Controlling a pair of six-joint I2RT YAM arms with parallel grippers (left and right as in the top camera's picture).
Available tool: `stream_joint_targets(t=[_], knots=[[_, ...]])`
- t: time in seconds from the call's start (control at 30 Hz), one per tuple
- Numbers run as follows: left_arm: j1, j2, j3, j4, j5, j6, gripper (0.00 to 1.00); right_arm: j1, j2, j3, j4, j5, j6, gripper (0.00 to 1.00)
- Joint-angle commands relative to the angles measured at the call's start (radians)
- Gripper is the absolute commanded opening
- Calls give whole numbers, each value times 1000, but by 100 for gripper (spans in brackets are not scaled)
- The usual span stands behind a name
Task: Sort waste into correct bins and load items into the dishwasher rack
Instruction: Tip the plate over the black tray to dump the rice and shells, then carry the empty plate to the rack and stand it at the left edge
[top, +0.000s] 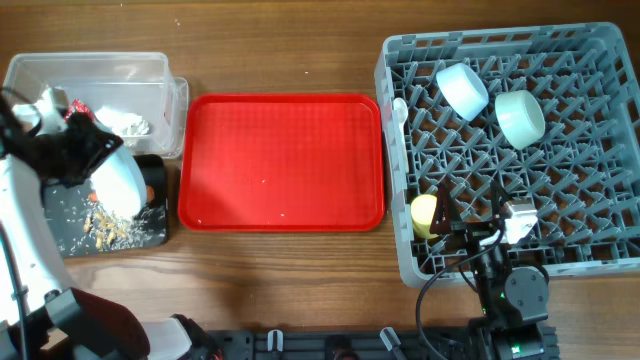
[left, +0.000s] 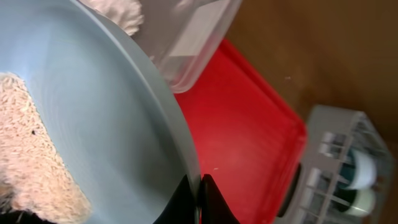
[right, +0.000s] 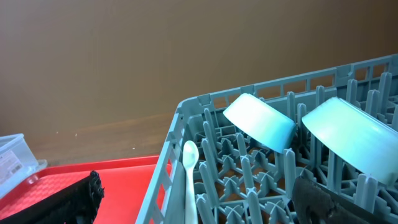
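Observation:
My left gripper (left: 199, 190) is shut on the rim of the large pale blue plate (left: 93, 118). It holds the plate (top: 118, 180) tilted over the black tray (top: 150, 232), with beige food scraps (left: 28, 155) still on it. More scraps (top: 105, 225) and the carrot (top: 150, 192) lie in the tray. The clear tub (top: 100, 75) holds the tissue (top: 128, 123) and red wrapper (top: 76, 107). The grey rack (top: 560, 240) holds two bowls (top: 462, 88) (top: 520, 117), the yellow cup (top: 425, 212) and the white spoon (right: 189, 168). My right gripper (right: 196, 193) is open and empty over the rack's front left.
The large red serving tray (top: 280, 160) lies between the bins and the rack, and also shows in the left wrist view (left: 249, 143). The tub sits behind the black tray at the far left. The rack's wall (right: 168, 162) stands just right of the red tray.

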Motion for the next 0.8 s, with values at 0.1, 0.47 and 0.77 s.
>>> stream_joint_targets(t=[0.1,0.47,0.77], knots=[[192,-20,-88,0,391,105,4,-4,-8,-1,3,-6,16,100],[547,-48,-313,42,990,322,4,-4,-8,-1,3,-6,16,100],[515,-65,-348,23,987,367,4,-4,-8,-1,3,-6,15,100]])
